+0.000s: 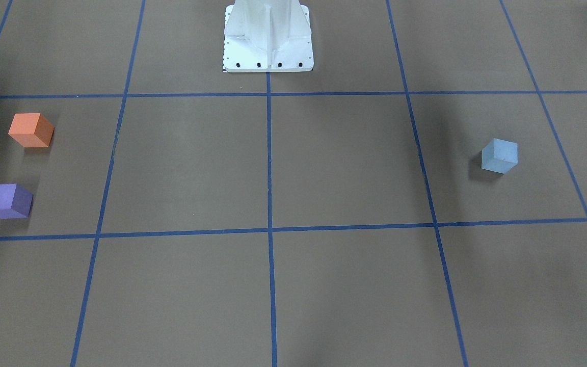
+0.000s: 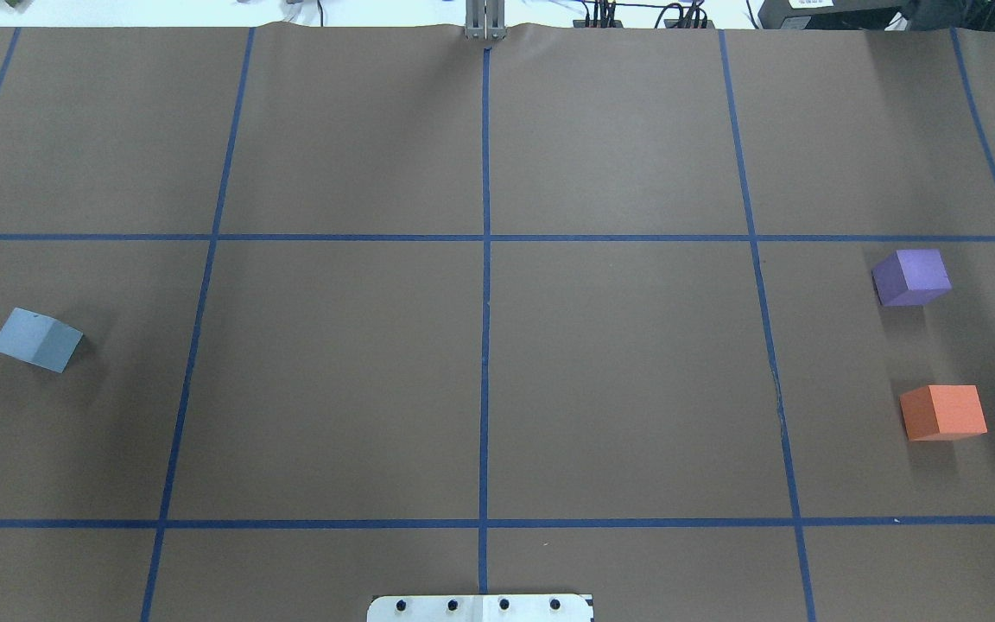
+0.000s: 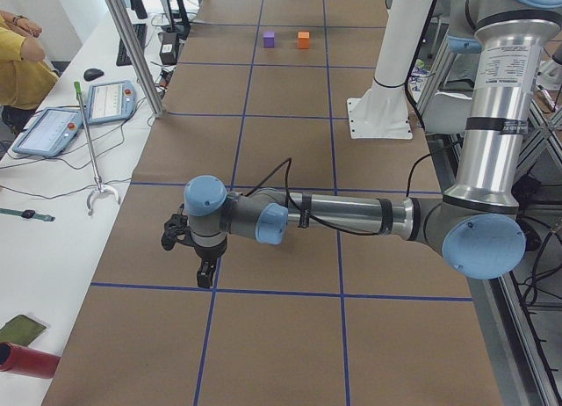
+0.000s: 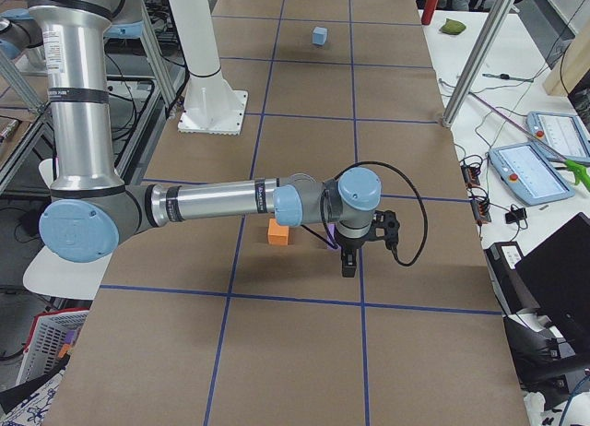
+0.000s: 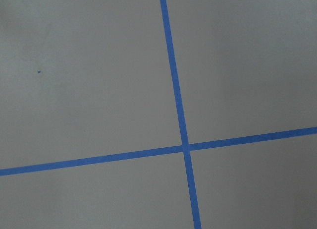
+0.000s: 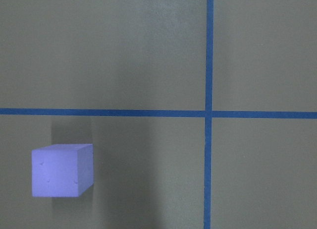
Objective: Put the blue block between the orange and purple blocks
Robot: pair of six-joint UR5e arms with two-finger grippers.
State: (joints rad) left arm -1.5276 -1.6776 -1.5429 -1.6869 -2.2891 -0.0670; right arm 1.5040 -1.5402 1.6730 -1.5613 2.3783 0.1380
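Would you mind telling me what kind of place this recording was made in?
Most likely a robotics research lab: the left arm reaches over a table papered brown and marked with a blue tape grid, and teach pendants with cables lie on the side bench.

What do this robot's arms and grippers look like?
The left arm and right arm are jointed silver tubes with grey joints and pale blue round caps. The left gripper and right gripper are small and black, each with a thin black cable looping to it.
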